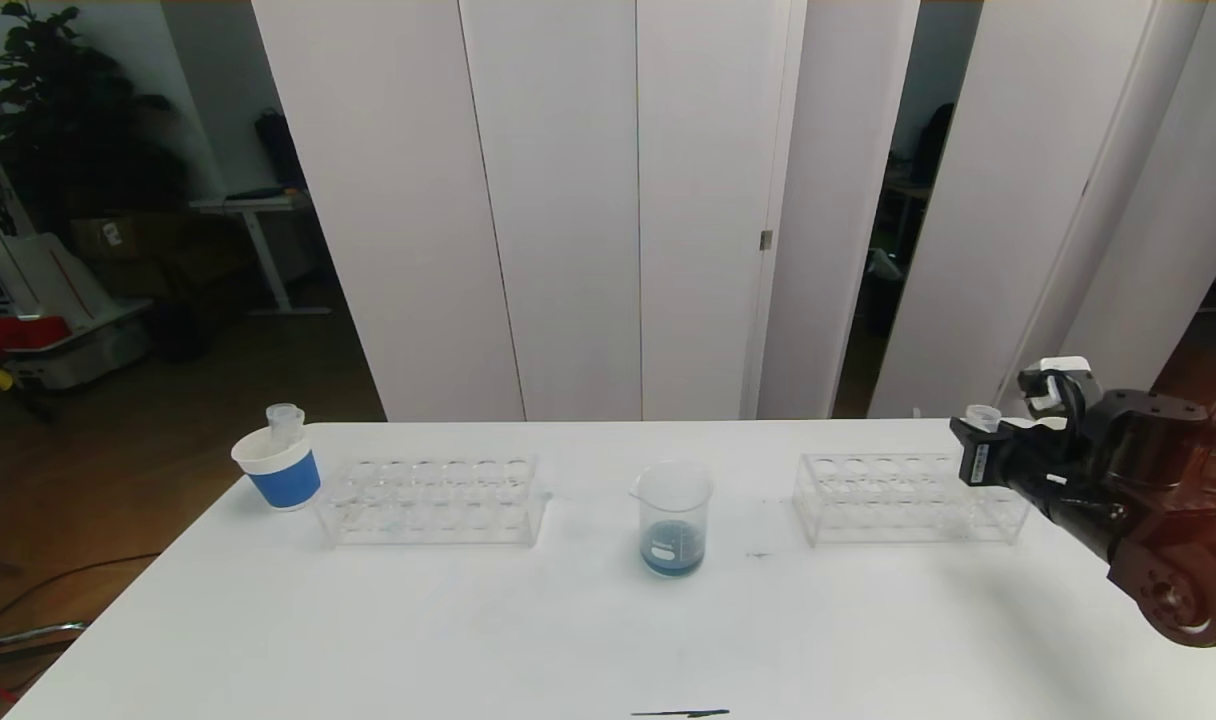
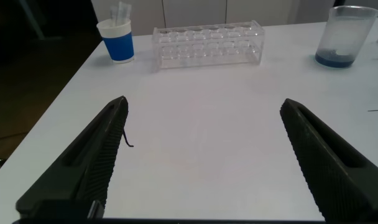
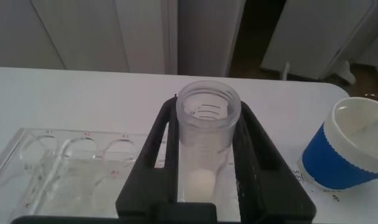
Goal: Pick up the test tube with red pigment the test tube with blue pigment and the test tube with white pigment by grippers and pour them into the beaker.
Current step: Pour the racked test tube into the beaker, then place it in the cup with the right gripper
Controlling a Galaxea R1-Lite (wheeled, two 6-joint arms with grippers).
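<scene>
Two clear racks stand on my counter (image 1: 568, 640): the left rack (image 1: 433, 500) beside a blue-and-white paper cup (image 1: 278, 468) near the left edge, the right rack (image 1: 908, 497) toward the right edge. Both racks look empty of tubes from the head view. The left cup holds a clear tube (image 1: 284, 422) standing up out of it. A second blue-and-white cup (image 3: 350, 149) shows in the right wrist view, just beside the right rack. Nothing stands between the racks and the beaker (image 1: 674, 517), which sits between them, well apart from each.

Beaker: clear, straight-sided, pouring lip, white scale marks; a shallow dark blue layer lies at its bottom.

Right pincer (image 1: 980, 440) hangs above the right end of the right rack, clamped on the test tube with white pigment (image 3: 206, 140). That tube is clear with a threaded open mouth and printed graduations; a pale cream-white blob sits at its bottom. It stands roughly upright between the two black fingers (image 3: 152, 162).

Left pincer (image 2: 204, 162) hovers low over bare counter on the near left side, fingers spread wide, holding nothing.

Counter is white, with a faint bluish smear near the left rack and a dark streak at the near edge. Behind it stand white panels; beyond those, a dim room with a plant and a desk
</scene>
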